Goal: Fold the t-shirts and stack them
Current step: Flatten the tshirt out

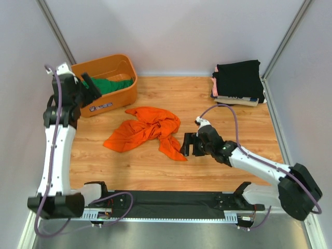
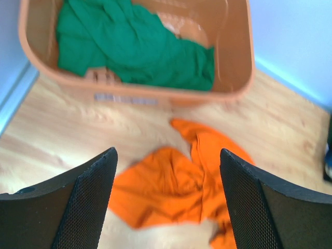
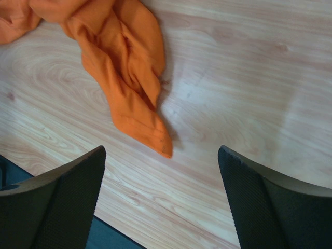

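Flattening the orange t-shirt (image 1: 148, 129), crumpled mid-desk (image 1: 218, 104), prob. goes best if right hand (image 1: 191, 145), open & empty at its 4 o'clock, pinches that corner low, while left hand (image 1: 92, 85), also open at 10 o'clock, takes the opposite edge.

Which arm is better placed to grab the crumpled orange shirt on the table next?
Likely right. Its open jaws sit low, just off the nearest trailing corner of the crumpled bright orange cloth t-shirt. The left jaws, also open, are up by the rigid orange plastic basket, farther from the cloth.
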Tool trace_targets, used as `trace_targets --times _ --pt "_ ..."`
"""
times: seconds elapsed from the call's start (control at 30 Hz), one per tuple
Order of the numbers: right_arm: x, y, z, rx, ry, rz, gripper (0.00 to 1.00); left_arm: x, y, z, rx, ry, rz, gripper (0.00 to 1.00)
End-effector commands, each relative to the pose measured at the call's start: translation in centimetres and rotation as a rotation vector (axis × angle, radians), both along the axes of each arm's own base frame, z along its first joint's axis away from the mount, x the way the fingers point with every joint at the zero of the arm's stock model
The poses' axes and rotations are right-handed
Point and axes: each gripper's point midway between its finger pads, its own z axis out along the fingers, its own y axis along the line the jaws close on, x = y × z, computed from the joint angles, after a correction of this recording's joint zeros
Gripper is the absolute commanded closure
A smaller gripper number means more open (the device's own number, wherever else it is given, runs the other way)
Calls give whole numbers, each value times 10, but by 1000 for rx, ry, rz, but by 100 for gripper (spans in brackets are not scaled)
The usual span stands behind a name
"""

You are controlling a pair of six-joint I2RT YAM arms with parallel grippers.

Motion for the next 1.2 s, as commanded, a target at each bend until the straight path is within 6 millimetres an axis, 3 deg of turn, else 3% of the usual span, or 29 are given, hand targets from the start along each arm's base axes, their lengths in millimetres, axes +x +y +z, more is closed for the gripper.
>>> trace_targets --times 0.0,0.07,0.1,0.17,0.27,0.3,0.4,0.5,0.53,0.7,0.8,1.1,1.17 --pt "0 28 1 28 77 69 15 -34 -20 -58 -34 107 -89 14" --pt "-9 38 -18 -9 135 103 20 -55 -33 -67 -63 104 -150 14" --pt "-11 44 -20 -12 147 115 22 -66 -37 -90 -73 152 -171 14" --pt "-22 52 -35 -41 195 140 25 -88 -40 -113 -89 200 -179 15" --pt "-33 62 -48 -78 250 152 26 -102 -42 -137 -124 238 -154 16" --pt "-35 63 -51 -85 256 152 28 -107 -44 -157 -142 284 -146 15" --pt "-37 67 -57 -106 261 149 43 -110 -46 -193 -191 381 -110 14" --pt "-34 65 -57 -125 249 145 61 -105 -43 -214 -228 426 -51 12" --pt "-33 64 -56 -126 241 143 72 -102 -44 -217 -242 428 -38 12" --pt "-30 59 -50 -134 210 133 98 -89 -37 -249 -303 452 104 12" --pt "-29 51 -37 -126 178 125 100 -88 -21 -273 -298 491 202 13" --pt "-22 26 -5 -83 117 96 100 -66 -18 -328 -376 614 219 22" --pt "-21 24 -1 -78 110 95 100 -61 -18 -334 -382 615 223 41"
